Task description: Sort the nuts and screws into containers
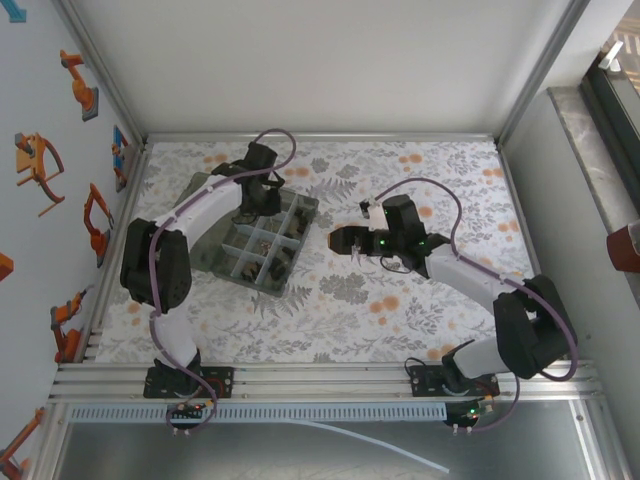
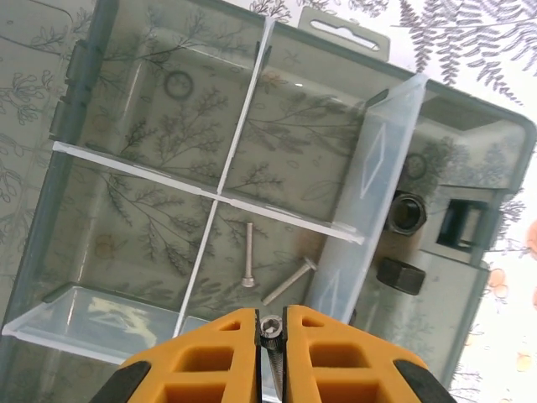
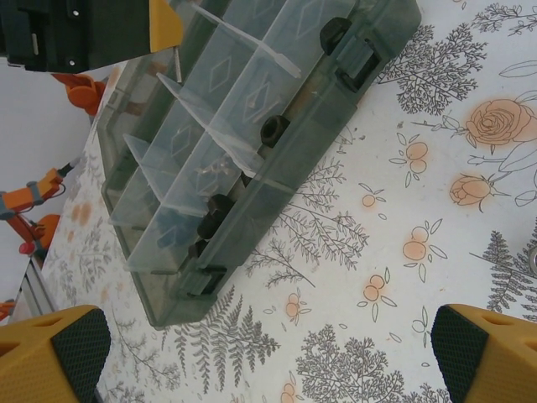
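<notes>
While hovering above the organizer box [image 2: 84,75] with the left gripper [image 2: 270,336], pinching a silvery screw [image 2: 271,328] between its orange fingers [image 2: 218,353], pressed almost together on the shank, the socket head showing at the fingertips. Hanging this screw above a compartment [image 2: 277,243] where two more silvery screws [image 2: 248,256] are lying loose on the floor, close together but apart. Seeing two black nuts [image 2: 406,211] in the neighbouring compartment, across a pale divider [image 2: 369,168], and a thin ring [image 2: 178,84] in another one. Resting the box on the floral table [image 1: 420,300], nearer its left edge than its right, with the flat lid [image 2: 33,84] lying open beside it. Holding the right gripper [image 1: 338,240] near the table's middle, just beside the box's right side, its fingers [image 3: 75,344] spread wide over bare cloth and gripping nothing.
</notes>
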